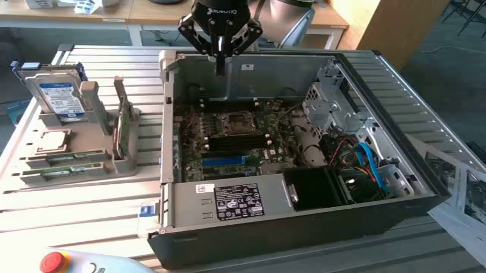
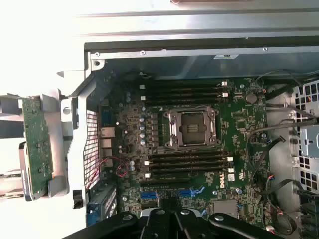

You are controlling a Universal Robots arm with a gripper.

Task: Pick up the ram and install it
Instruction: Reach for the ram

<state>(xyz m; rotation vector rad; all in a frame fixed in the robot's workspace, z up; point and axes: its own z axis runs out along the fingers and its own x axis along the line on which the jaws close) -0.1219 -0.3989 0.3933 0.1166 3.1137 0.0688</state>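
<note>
A thin green ram stick [image 1: 65, 169] lies flat in the grey holder tray [image 1: 114, 168] at the exterior view's left, with a similar stick [image 1: 76, 156] just behind it. My gripper [image 1: 220, 68] hangs shut and empty over the back of the open computer case [image 1: 304, 227], far from the tray. Its black linkage [image 2: 173, 221] shows in the wrist view, above the motherboard [image 2: 239, 119]. Empty black memory slots [image 2: 187, 164] flank the bare CPU socket [image 2: 192, 128].
A taller green card [image 1: 122, 131] stands upright in the tray, also seen as the card [image 2: 37, 144] in the wrist view. A hard drive [image 1: 57, 94] stands behind it. A blue slot [image 1: 227, 161], cables [image 1: 368, 159] and the power supply [image 1: 227, 202] sit inside the case. A red button [image 1: 53, 260] is in front.
</note>
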